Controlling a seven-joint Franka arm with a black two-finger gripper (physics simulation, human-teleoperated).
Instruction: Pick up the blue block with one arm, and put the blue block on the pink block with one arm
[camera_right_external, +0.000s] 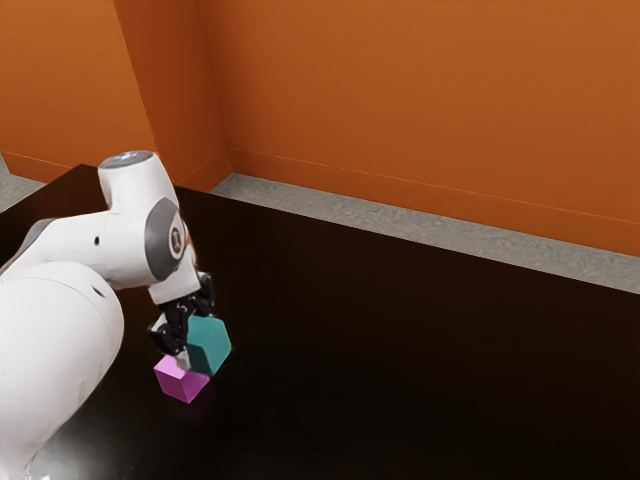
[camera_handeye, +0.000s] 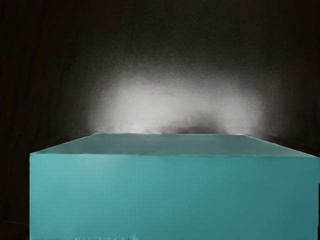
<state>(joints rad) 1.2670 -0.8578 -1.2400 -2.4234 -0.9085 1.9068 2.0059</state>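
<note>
Placing step. Black two-finger end effector (camera_right_external: 188, 338) was clamped on the blue-green cube block (camera_right_external: 211, 345), carried directly under it. Small pink cube block (camera_right_external: 180, 380) sat on the dark desk (camera_right_external: 400, 350), just below. Next move probably needs centring over pink, lowering, then release.

the gripper (camera_right_external: 183, 338) covers one side of the blue block (camera_right_external: 213, 345), and that block hides part of the pink block (camera_right_external: 178, 381), so contact between them cannot be told. the arm (camera_right_external: 60, 330) is cut off at the exterior view's left and lower edges.
</note>
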